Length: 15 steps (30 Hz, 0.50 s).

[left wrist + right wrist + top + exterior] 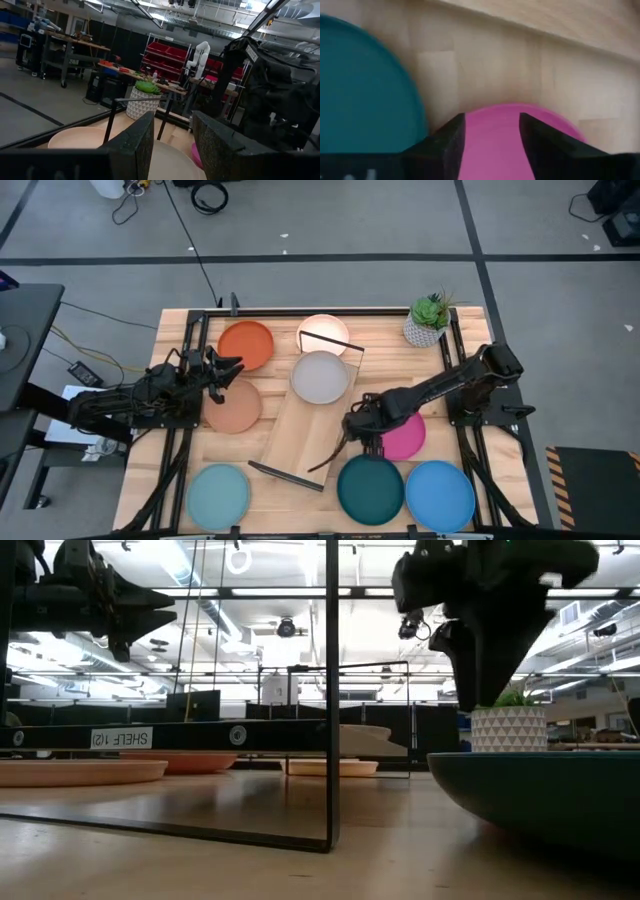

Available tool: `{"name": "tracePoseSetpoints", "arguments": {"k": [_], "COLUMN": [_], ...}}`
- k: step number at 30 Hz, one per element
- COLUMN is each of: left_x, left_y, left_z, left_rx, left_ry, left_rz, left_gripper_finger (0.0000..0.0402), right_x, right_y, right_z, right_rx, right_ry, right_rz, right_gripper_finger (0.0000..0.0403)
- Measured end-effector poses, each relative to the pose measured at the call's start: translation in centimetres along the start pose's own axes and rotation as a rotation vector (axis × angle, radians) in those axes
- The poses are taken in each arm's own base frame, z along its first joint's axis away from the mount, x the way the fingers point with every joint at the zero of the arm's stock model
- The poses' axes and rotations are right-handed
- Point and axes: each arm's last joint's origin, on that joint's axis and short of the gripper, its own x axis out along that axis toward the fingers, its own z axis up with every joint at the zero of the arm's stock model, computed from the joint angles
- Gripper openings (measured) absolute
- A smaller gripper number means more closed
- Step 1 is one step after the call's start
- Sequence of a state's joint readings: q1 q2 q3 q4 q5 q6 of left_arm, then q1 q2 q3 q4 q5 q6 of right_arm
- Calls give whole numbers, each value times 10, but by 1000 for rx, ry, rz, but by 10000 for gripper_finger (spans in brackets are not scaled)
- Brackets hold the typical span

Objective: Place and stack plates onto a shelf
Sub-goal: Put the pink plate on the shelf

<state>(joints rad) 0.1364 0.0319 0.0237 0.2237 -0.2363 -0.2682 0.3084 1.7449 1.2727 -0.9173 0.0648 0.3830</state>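
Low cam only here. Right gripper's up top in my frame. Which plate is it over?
Observer: The right gripper is over the pink plate, at the edge nearest the shelf, fingers open.
Operator: Anything on the shelf?
Observer: The grey plate lies at its far end.
Operator: Left arm?
Observer: The left gripper is open and holds nothing, between the orange plate and the peach plate.
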Motion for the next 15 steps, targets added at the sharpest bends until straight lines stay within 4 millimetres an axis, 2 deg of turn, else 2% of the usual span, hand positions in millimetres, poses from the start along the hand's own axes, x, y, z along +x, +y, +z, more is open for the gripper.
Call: {"name": "tracePoseSetpoints", "arguments": {"k": [5,9,15], "left_x": [0,0,0], "left_y": [0,0,-1], "left_z": [2,4,6], "left_rx": [7,58,89], "left_ry": [-19,-42,-67], "left_rz": [6,22,20], "left_gripper_finger": [142,142,142], "right_x": [6,25,47], "right_y": [3,-4,-8], "right_z": [2,5,6], "right_rx": [117,286,430], "right_ry": [-27,59,163], "right_rz": [-56,-42,-24], "right_gripper_finger": [223,224,224]}}
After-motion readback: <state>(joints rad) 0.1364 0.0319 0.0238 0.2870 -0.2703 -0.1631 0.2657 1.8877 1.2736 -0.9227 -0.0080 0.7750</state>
